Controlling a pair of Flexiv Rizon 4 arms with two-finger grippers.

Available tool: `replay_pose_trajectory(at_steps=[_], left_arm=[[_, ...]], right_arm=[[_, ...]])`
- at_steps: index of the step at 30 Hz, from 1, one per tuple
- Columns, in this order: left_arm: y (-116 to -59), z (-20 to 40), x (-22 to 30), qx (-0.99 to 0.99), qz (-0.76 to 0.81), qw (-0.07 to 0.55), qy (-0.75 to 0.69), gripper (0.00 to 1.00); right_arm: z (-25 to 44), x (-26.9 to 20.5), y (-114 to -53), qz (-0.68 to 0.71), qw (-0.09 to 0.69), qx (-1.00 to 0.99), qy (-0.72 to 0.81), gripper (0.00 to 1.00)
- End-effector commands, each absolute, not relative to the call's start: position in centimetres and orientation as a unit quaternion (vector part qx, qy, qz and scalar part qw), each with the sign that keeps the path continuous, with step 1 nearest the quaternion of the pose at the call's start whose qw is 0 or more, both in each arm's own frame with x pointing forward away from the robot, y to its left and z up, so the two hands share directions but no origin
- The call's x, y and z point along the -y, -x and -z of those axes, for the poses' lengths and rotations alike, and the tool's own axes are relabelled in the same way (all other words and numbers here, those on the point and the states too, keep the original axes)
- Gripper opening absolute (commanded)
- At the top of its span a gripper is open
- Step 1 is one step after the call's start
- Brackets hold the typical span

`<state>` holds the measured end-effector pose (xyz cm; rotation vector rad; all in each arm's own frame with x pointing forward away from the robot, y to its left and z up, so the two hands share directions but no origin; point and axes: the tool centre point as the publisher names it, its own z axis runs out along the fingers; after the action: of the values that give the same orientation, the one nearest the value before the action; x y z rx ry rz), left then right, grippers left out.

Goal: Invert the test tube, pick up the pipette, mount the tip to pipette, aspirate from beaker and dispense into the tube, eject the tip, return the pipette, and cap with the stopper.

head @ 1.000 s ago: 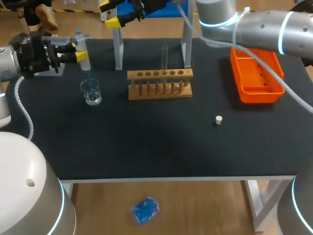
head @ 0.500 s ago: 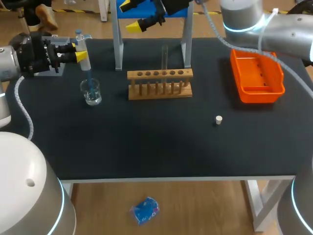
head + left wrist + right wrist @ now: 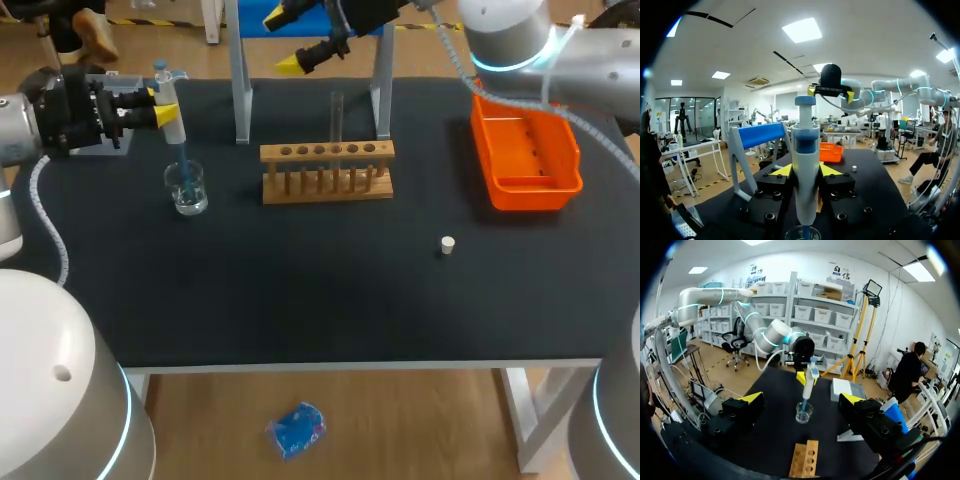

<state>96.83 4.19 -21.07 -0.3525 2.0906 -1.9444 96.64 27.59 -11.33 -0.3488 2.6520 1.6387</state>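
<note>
1. Several steps look done — the pipette is off its stand, a blue tip is on it, and that tip dips into the beaker near the table's left end. I judge this to be the drawing-up step.
2. The left gripper is clamped on the pipette's body and holds it upright over the beaker. The left wrist view shows both yellow fingers pressed to its sides.
3. The right gripper hangs above the table's back edge, fingers spread wide with nothing between them.
4. The test tube stands upright in the wooden rack. Whether it holds any liquid I cannot tell.
5. Left to do, as I judge it: fill the tube, drop the tip, put the pipette back, and fit the stopper. The stopper lies alone on the table, well to the right of the rack.
6. Room — open cloth lies between beaker and rack. The stand's legs flank the tube just behind it, and the orange tray sits near the right edge.
</note>
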Motion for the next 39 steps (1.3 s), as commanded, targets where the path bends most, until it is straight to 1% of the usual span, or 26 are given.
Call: replay_pose_trajectory(at_steps=[1,6,13,19,30,39], left_arm=[[-96.8,21.0,-4.2,-0.721,0.669,0.132,0.122,0.0],[-96.8,21.0,-4.2,-0.721,0.669,0.132,0.122,0.0],[-96.8,21.0,-4.2,-0.721,0.669,0.132,0.122,0.0],[-96.8,21.0,-4.2,-0.721,0.669,0.132,0.122,0.0],[-96.8,21.0,-4.2,-0.721,0.669,0.132,0.122,0.0],[-96.8,21.0,-4.2,-0.721,0.669,0.132,0.122,0.0]], right_arm=[[11.2,-24.5,-96.6,-0.505,0.005,-0.855,0.114,1.0],[12.6,-22.0,-97.2,-0.48,0.001,-0.872,0.096,1.0],[14.9,-18.5,-98.0,-0.479,0.001,-0.874,0.081,1.0],[17.0,-16.3,-98.1,-0.47,0.008,-0.879,0.077,1.0],[20.1,-14.8,-97.3,-0.458,0.025,-0.887,0.062,1.0],[22.9,-14.3,-97.8,-0.454,0.022,-0.89,0.043,1.0]])
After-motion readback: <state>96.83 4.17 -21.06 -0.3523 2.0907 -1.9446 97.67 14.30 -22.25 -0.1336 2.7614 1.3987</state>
